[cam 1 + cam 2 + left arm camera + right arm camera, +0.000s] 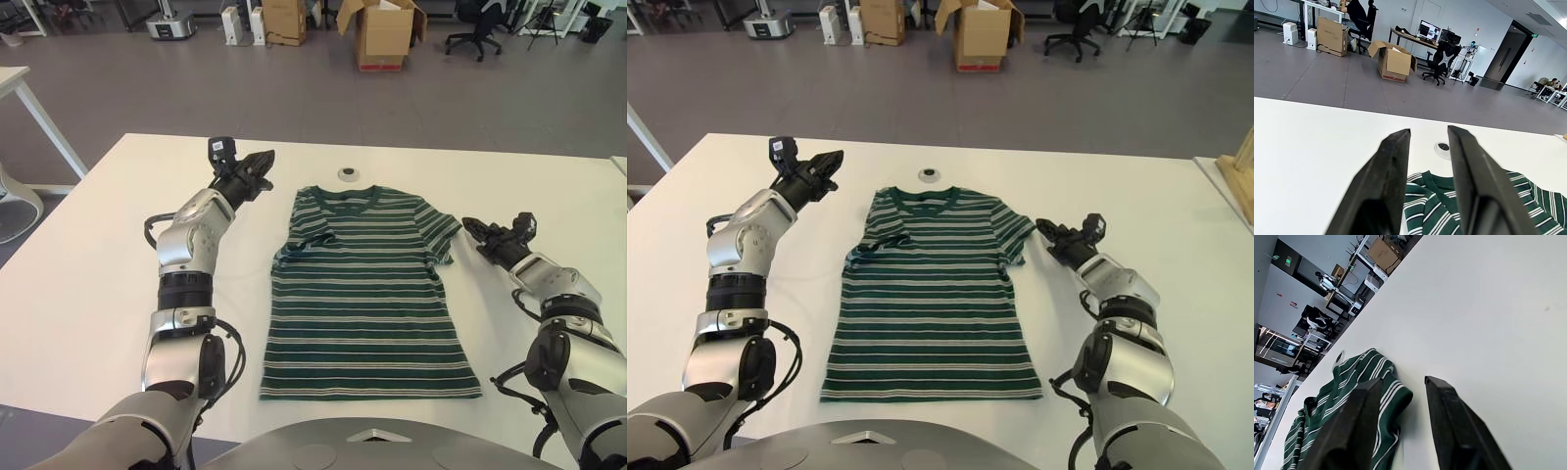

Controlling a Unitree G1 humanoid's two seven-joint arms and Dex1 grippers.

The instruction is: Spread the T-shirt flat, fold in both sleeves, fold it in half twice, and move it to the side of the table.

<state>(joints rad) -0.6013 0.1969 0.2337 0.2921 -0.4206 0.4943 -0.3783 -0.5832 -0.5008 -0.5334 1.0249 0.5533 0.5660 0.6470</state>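
A green T-shirt with white stripes (367,294) lies flat in the middle of the white table (98,255), collar toward the far edge. Its sleeve on my left (306,238) is folded in over the chest. The sleeve on my right (441,233) lies spread out. My left gripper (261,164) hovers open and holds nothing, beyond the shirt's far left shoulder. In the left wrist view its fingertips (1403,134) point past the collar (1432,178). My right gripper (472,229) is open just beside the right sleeve's hem (1393,394), low over the table.
A small round cap (350,174) is set in the table just beyond the collar. Bare table stretches on both sides of the shirt. Cardboard boxes (382,29) and an office chair (480,24) stand on the floor behind. A wooden frame (1239,166) stands at the far right.
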